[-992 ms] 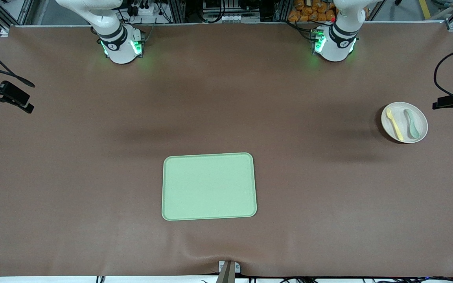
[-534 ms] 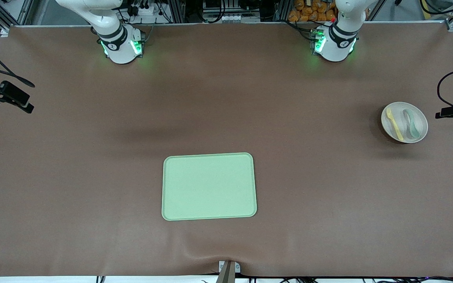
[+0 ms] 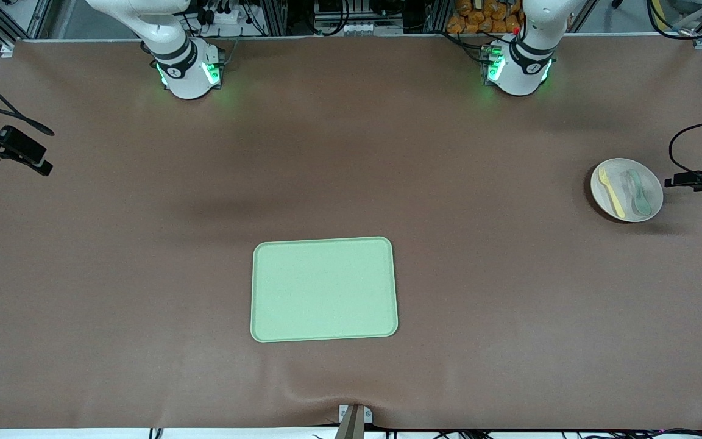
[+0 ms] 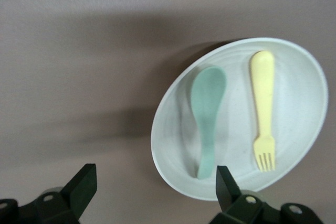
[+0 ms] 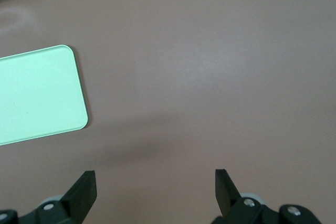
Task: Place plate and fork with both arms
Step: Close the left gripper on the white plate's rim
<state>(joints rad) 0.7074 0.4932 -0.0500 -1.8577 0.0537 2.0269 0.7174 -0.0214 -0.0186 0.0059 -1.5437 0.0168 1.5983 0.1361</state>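
Right now the plate (image 3: 626,189) sits on the brown table (image 3: 351,152) at the left arm's end, well apart from the pale-green tray (image 3: 324,289), which lies mid-table and nearer the front cam. On the plate: the fork (image 3: 611,192) and a grey-green spoon (image 3: 638,192), side by side, not touching, both lying flat. The fork is on the side twd the tray, the spoon twd the table's edge.

Left tool (image 4: 152,184) — seen in the front view and in the left wrist view, w/ both black fingertips (image 4: 84,182) spread wide and nothing between them. It hangs over the table beside the plate's rim; one fingertip shows just at the rim, the other over bare table. It doesn't touch the rim. In that view the plate (image 4: 294,103) looks tilted oval, w/ the fork (image 4: 263,106) tines pointing twd the tool and the spoon (image 4: 207,114) handle pointing the same way.

Right tool (image 5: 152,184) — also wide open, holding nothing, fingertips (image 5: 84,187) over bare brown table. The tray's corner (image 5: 42,93) shows farther off in the right wrist view.

In the front view the arms' green-lit bases show at the top: right arm (image 3: 168,42) and left arm (image 3: 531,49). The tray is bare green, rounded corners, low rim. The left tool w/ its cable (image 3: 701,180) hangs just beside the plate at the table's edge.
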